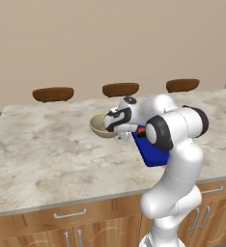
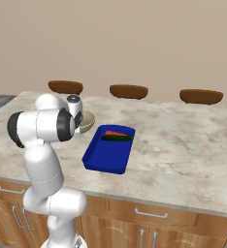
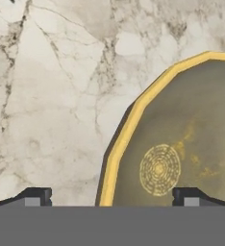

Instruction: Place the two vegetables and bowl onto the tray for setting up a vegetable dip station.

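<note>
- Left base view: the white arm (image 1: 175, 159) is rising from the lower right and bending over the marble table (image 1: 47, 154). Its wrist is hanging right over the bowl (image 1: 101, 126), which is sitting on the table just left of the blue tray (image 1: 153, 154). The arm is covering most of the tray, with a bit of orange-red and dark green peeking out at the tray's far end. Three dark brown ovals (image 1: 52, 94) are lining up along the far edge of the table.
- Right base view: much clearer look at the tray (image 2: 108, 152) here. The carrot (image 2: 116, 133) and the dark green vegetable (image 2: 117, 138) are lying side by side in its far end, the carrot farther away. The bowl (image 2: 86, 121) is sitting on the table just beyond the tray's far left corner, half hidden behind the arm (image 2: 42, 145), so not on the tray.
- Hand view: the gripper (image 3: 115, 197) is looking straight down with its fingers spread wide and holding nothing. One fingertip (image 3: 36, 196) is hanging over bare table (image 3: 52, 96), the other over the bowl's olive inside, so the light rim (image 3: 129, 122) is running between them.
</note>
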Motion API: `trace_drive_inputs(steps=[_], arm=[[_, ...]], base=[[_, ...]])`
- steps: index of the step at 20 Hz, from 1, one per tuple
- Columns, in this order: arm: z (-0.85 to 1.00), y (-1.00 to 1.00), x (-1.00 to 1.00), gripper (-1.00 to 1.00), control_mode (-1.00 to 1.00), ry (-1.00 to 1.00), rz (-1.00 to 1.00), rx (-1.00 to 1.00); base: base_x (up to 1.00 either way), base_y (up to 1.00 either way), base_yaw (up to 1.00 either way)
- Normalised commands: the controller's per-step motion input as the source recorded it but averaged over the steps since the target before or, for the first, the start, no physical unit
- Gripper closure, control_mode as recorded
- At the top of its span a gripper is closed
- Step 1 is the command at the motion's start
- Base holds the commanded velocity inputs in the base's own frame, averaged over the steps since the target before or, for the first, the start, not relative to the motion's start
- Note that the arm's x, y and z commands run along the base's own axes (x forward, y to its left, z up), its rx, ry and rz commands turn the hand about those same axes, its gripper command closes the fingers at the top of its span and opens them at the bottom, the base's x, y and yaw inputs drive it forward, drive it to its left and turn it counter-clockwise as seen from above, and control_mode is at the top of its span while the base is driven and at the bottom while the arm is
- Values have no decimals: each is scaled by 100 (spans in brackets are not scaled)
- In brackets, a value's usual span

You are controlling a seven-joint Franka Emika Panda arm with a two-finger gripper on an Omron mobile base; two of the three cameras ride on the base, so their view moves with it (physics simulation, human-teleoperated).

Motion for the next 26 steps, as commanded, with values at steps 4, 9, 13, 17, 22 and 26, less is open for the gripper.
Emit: trace_drive_inputs(steps=[4,9,13,17,22,26], arm=[[-11,6,3,100,-100,0,0,0],[0,0,0,100,-100,0,0,0],[12,-1,0,100,-100,0,0,0],[47,-19,0,100,-100,0,0,0],[55,-33,-1,100,-100,0,0,1],[40,-48,-14,100,-100,0,0,1]], base=[[0,0,0],[0,0,0],[0,0,0],[0,0,0],[0,0,0],[0,0,0]])
